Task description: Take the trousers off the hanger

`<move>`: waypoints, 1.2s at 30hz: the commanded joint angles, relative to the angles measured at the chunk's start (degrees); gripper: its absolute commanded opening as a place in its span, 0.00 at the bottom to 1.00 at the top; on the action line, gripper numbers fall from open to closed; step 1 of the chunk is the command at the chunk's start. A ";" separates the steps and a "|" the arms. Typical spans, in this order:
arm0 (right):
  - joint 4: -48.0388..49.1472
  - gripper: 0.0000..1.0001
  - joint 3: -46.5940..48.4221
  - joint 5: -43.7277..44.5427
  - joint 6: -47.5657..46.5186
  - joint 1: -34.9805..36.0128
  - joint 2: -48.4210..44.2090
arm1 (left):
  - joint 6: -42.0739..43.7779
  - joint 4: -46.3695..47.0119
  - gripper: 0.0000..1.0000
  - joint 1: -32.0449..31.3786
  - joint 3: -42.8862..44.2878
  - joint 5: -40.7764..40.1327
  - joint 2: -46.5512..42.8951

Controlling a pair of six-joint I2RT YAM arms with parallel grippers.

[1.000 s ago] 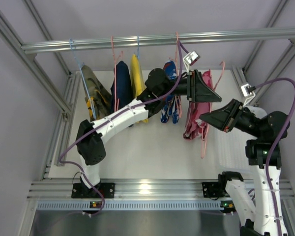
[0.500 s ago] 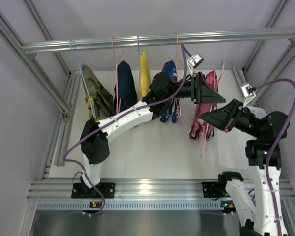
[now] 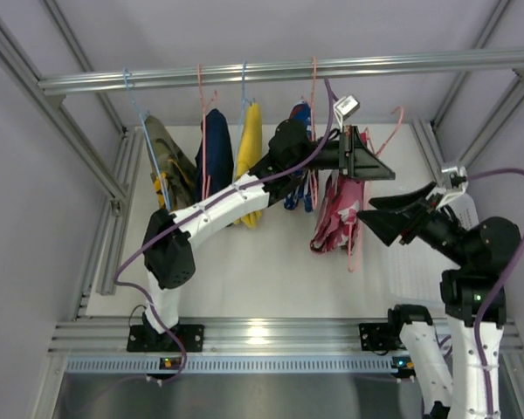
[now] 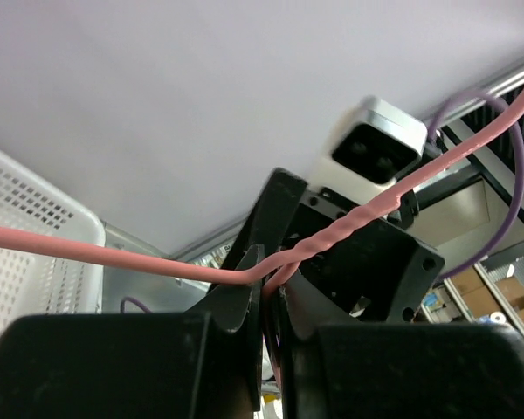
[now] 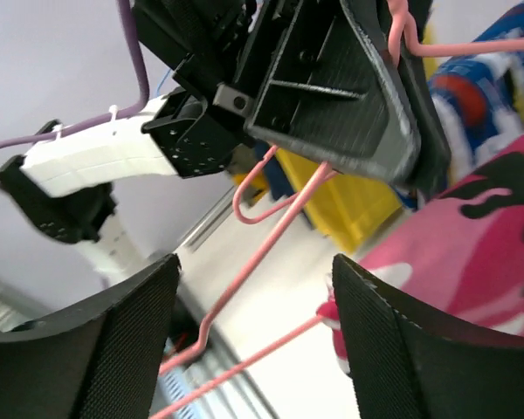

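Note:
The red-pink trousers [image 3: 332,223] [image 5: 476,253] hang folded on a pink wire hanger [image 3: 354,249] [image 4: 375,205] [image 5: 279,223]. My left gripper [image 3: 367,166] [image 4: 275,279] is shut on that hanger's wire just below its twisted neck, away from the rail. My right gripper [image 3: 375,216] [image 5: 253,340] stands open just right of the trousers. Hanger wire crosses between its fingers without touching them. The blue trousers [image 3: 291,202] [image 5: 480,96] hang behind my left arm, partly hidden by it.
A metal rail [image 3: 288,70] crosses the top and carries olive [image 3: 170,166], navy [image 3: 217,148] and yellow [image 3: 249,144] garments on hangers. A white perforated basket [image 3: 415,262] [image 4: 35,236] sits at the right. Frame posts stand on both sides.
My left gripper has closed on the pink hanger's wire. My right gripper has opened and drawn back to the right. The red-pink trousers have swung slightly left and toward the front.

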 commanded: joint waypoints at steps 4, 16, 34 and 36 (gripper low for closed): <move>-14.07 0.89 1.17 29.83 -11.33 -0.36 -13.18 | 3.12 4.33 0.00 3.93 6.67 2.01 -4.41; -13.49 0.89 -12.26 26.57 -28.29 -0.36 -21.38 | -2.60 10.67 0.00 3.85 14.93 -0.27 -0.98; 11.12 0.99 -20.27 12.95 -23.29 -0.36 -13.22 | 0.47 6.98 0.00 0.86 22.49 -2.56 3.85; 12.44 0.99 -20.36 13.47 -22.86 -0.36 -11.72 | 0.74 6.71 0.00 0.68 23.02 -2.65 4.12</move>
